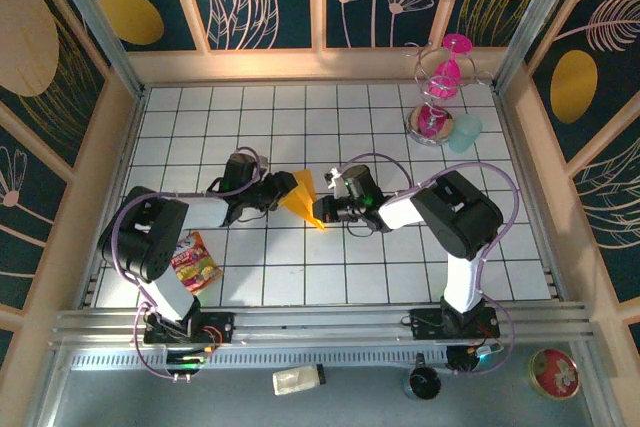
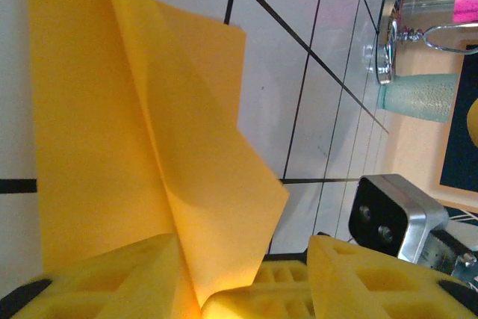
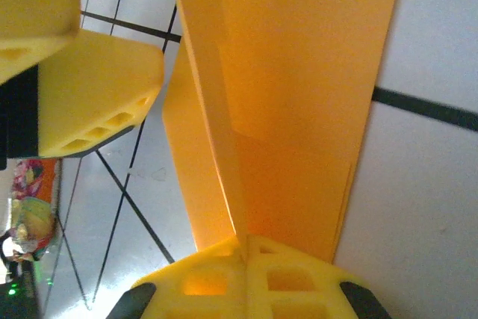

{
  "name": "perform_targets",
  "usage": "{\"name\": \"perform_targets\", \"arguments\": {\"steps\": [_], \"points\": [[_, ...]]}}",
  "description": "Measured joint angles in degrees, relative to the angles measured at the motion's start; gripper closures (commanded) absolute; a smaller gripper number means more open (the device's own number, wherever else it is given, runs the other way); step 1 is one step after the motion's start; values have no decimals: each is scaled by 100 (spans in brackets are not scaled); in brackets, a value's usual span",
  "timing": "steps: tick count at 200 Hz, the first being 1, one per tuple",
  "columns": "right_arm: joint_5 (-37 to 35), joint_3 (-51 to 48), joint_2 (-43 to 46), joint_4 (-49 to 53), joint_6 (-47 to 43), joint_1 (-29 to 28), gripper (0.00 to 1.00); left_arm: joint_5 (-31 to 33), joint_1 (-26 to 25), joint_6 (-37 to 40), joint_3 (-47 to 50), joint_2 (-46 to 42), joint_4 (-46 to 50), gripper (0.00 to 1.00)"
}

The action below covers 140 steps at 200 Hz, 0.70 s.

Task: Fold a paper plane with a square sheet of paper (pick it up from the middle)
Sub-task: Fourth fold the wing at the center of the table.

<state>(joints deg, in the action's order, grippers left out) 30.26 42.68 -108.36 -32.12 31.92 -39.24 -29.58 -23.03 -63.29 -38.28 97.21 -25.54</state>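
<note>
Orange-yellow paper plane (image 1: 303, 199) hangs between my two arms, over the middle of the desk (image 1: 400, 277).
My right fingers (image 3: 216, 285) pinch its crease, pressed together. My left fingers (image 2: 97, 282) stand part-spread around the fold, and any sideways tug could tear or unfold it.

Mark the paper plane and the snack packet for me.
paper plane (image 1: 301, 197): top external view, middle of the folded paper.
snack packet (image 1: 195, 261): top external view, centre of its printed face.

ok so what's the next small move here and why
Probably draw the left gripper back off the paper plane. Its jaws stand apart with the folded paper loose between them, while the right gripper is shut on the centre crease and can likely hold the plane alone.
</note>
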Motion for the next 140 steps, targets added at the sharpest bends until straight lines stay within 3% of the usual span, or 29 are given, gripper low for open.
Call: {"name": "perform_targets", "arguments": {"steps": [74, 140], "points": [[289, -334, -57, -761, 748, 96, 97, 26, -24, 31, -83, 210, 70, 50], [282, -348, -57, -800, 796, 96, 91, 50, -35, 90, -79, 249, 232, 50]]}}
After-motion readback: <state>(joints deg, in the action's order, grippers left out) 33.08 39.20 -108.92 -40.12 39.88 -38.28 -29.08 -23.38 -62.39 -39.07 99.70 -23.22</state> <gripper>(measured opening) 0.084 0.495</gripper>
